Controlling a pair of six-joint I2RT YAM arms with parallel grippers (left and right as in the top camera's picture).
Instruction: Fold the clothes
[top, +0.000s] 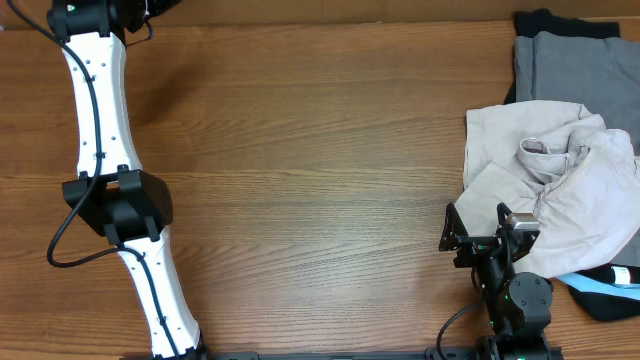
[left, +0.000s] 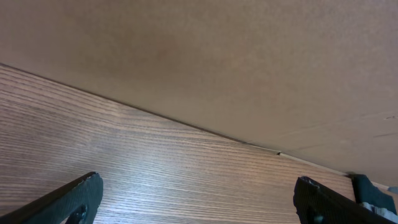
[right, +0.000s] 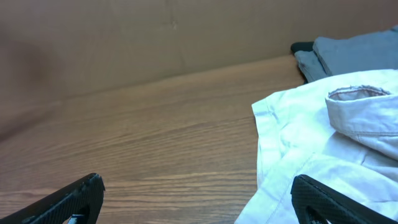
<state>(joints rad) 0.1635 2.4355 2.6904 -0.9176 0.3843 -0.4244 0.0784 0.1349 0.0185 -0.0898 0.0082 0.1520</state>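
The clothes lie in a heap at the table's right side. On top is a crumpled pale beige shirt (top: 560, 180) (right: 336, 137), with a grey piece (top: 575, 65) (right: 354, 53) on a black one (top: 540, 20) behind it. A light-blue piece (top: 600, 285) pokes out at the near edge. My right gripper (top: 478, 225) (right: 196, 199) is open at the shirt's left edge, its right finger (right: 323, 199) over the fabric and its left finger over bare wood. My left gripper (left: 196, 199) is open above bare table by the back wall, holding nothing. In the overhead view its fingers are cut off at the top.
The white left arm (top: 100, 120) runs from the near left edge to the far left corner. A brown wall (left: 217, 62) (right: 124, 43) closes the table's far side. Bare wood (top: 300, 180) lies between the arms.
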